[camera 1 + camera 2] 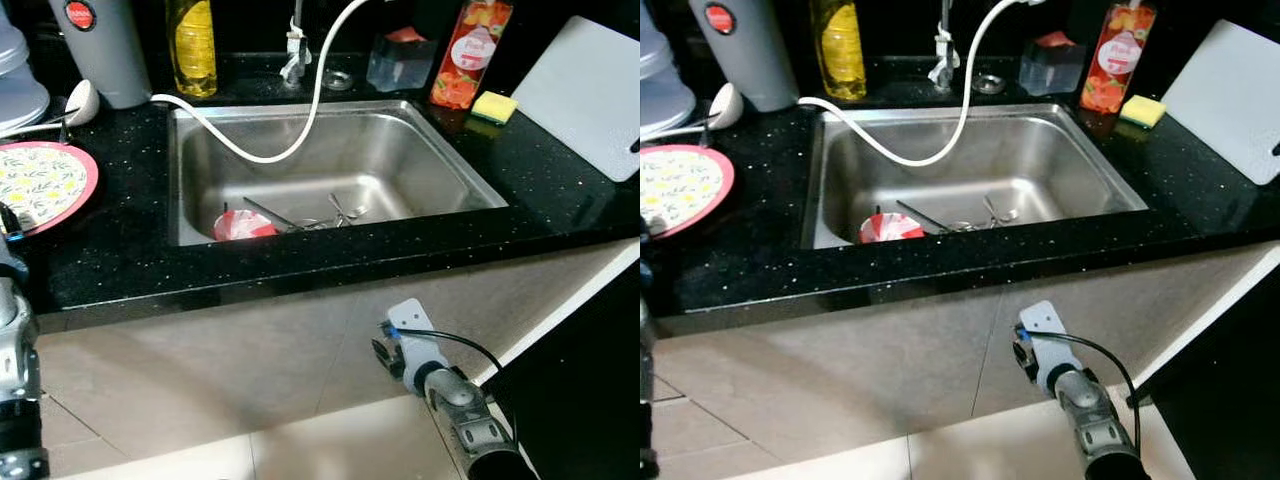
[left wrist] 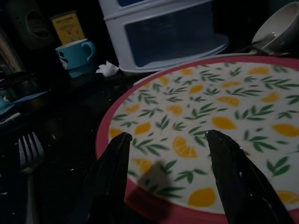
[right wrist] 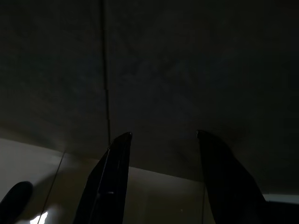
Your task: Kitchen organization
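Two grippers spread, empty: left gripper (image 2: 168, 140) over lemon-print plate (image 2: 224, 130) on counter (image 1: 120, 250); fork (image 2: 29, 158), blue mug (image 2: 74, 53) nearby. Right gripper (image 3: 163, 140) low by cabinet front (image 1: 250, 350). Sink (image 1: 330, 165) w/ hose (image 1: 300, 130), utensils (image 1: 330, 215).

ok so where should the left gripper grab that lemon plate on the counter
Probably by the pink rim nearest the left gripper. The lemon plate lies flat on the black counter, so only its edge offers a hold. Come in low from the counter's front edge, open fingers straddling the rim, one above and one below.
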You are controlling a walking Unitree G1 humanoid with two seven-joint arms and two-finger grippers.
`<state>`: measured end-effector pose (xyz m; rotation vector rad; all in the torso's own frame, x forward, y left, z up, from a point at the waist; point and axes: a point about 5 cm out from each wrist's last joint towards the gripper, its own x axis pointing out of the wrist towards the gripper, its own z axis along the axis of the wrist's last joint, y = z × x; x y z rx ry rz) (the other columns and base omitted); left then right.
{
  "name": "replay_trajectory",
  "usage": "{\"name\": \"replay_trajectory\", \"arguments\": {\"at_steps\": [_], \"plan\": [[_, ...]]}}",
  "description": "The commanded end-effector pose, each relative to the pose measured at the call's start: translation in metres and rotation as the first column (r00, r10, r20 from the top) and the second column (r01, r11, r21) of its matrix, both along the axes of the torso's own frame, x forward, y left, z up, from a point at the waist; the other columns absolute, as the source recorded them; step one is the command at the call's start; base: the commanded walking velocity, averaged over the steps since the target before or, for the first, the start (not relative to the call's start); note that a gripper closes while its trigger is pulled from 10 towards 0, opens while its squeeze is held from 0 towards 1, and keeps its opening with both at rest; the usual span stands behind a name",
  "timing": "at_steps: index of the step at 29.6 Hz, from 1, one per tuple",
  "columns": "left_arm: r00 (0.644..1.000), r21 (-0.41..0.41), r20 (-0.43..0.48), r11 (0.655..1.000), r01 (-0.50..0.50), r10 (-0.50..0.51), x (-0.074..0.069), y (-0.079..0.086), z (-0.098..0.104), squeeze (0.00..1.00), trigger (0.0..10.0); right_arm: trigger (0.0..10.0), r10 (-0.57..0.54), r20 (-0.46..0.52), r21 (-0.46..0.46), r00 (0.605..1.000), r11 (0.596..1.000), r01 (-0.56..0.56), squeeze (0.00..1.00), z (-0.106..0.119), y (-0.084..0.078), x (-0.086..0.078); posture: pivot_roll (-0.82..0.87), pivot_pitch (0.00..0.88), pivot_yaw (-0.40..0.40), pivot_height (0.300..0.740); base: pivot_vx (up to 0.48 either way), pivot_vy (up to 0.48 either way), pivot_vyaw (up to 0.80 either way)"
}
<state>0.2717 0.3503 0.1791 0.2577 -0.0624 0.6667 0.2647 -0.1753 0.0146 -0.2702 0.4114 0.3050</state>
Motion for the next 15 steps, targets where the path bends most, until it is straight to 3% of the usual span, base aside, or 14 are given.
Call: {"name": "replay_trajectory", "arguments": {"at_steps": [1, 7, 13, 15], "plan": [[0.992, -0.045, -0.127, 0.999, -0.022, 0.016, -0.006, 0.009, -0.026, 0.0, 10.0, 10.0, -0.021, 0.0, 0.006, 1.0, 1.0, 0.021, 0.0, 0.002, -0.006, -0.001, 0.03, 0.03, -0.071, 0.74, 0.0, 0.0, 0.0], [0.964, -0.024, -0.266, 1.0, 0.018, -0.023, -0.004, 0.027, -0.037, 0.0, 10.0, 10.0, -0.04, 0.009, 0.007, 0.999, 0.999, 0.04, 0.0, 0.006, -0.01, -0.002, 0.02, 0.029, -0.069, 0.74, 0.0, 0.0, 0.0], [0.926, -0.056, -0.37, 0.997, 0.053, -0.07, -0.003, 0.04, -0.046, 0.0, 10.0, 10.0, -0.05, 0.02, 0.021, 0.999, 0.999, 0.05, 0.0, 0.008, -0.005, -0.001, 0.01, 0.03, -0.042, 0.74, 0.0, 0.0, 0.0], [0.907, -0.103, -0.415, 0.994, 0.026, -0.066, -0.006, 0.054, -0.048, 0.0, 10.0, 10.0, -0.067, 0.026, 0.036, 0.997, 0.997, 0.066, 0.0, 0.01, -0.003, -0.001, 0.0, 0.032, -0.021, 0.74, 0.0, 0.0, 0.0]]}}
